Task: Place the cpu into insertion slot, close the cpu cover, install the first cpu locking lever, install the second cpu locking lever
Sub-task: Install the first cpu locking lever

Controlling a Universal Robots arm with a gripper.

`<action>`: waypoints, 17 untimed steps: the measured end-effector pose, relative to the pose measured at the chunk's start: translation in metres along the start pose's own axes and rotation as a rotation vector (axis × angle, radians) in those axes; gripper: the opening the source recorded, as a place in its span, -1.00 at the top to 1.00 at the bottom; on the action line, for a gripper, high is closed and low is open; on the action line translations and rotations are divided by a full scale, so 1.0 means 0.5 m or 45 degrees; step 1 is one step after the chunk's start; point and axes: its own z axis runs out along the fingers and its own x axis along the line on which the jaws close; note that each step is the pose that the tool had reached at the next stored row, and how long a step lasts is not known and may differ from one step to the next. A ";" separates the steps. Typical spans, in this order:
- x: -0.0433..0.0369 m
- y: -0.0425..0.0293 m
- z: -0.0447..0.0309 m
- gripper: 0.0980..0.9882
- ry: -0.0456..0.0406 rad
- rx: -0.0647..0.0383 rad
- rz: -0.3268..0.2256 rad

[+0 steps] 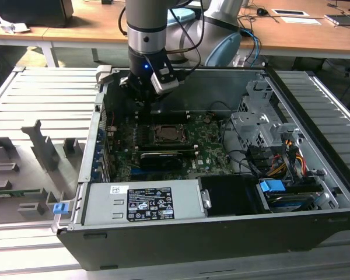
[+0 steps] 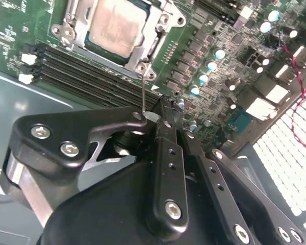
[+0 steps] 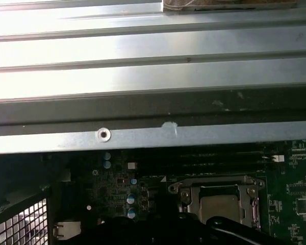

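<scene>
In the exterior view the cpu (image 1: 164, 134) lies flat in the insertion slot (image 1: 179, 142) at frame centre under the closed cpu cover (image 1: 156, 126), gripper (image 1: 141, 100) just above-left, fingers together on a thin lever (image 2: 144, 94).

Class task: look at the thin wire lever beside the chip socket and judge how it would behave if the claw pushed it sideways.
The lever is a slim bare wire, so it would probably flex and spring. Its smooth metal looks likely to slip off the claw. It stands up next to the socket, so it probably swings rather than slides.
</scene>
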 end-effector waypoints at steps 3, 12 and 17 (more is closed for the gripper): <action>-0.014 0.001 0.002 0.98 0.000 0.000 -0.001; -0.054 0.002 0.007 0.98 0.001 0.000 -0.033; -0.054 0.002 0.008 0.98 -0.007 -0.023 -0.086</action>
